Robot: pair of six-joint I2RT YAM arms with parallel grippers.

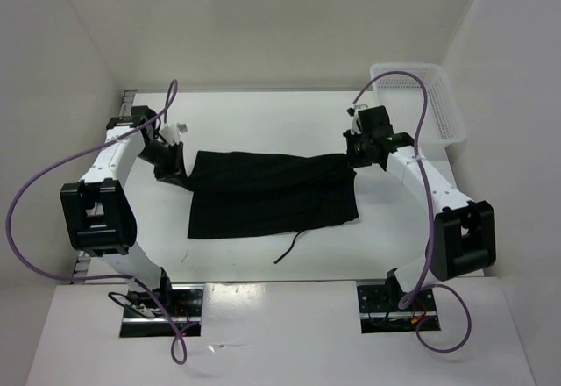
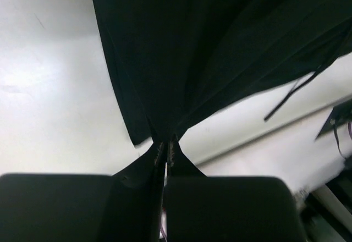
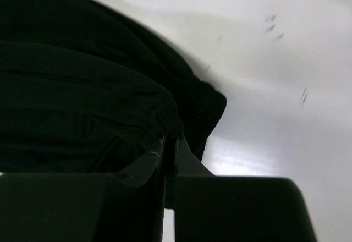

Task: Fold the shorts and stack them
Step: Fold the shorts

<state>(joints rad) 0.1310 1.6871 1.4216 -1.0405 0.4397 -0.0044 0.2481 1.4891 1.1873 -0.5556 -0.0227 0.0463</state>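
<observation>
The black shorts (image 1: 272, 193) lie spread across the middle of the white table, their thin drawstring (image 1: 289, 247) trailing off the near edge. My left gripper (image 1: 169, 160) is shut on the left side of the shorts (image 2: 187, 49), with the fabric pinched between its tips (image 2: 166, 143) and lifted. My right gripper (image 1: 352, 160) is shut on the far right corner, with the bunched fabric (image 3: 82, 93) caught between its tips (image 3: 169, 140). The fabric of the shorts is stretched between the two grippers.
A white mesh basket (image 1: 421, 105) stands at the far right corner of the table, just behind my right arm. White walls close in the table on the left, back and right.
</observation>
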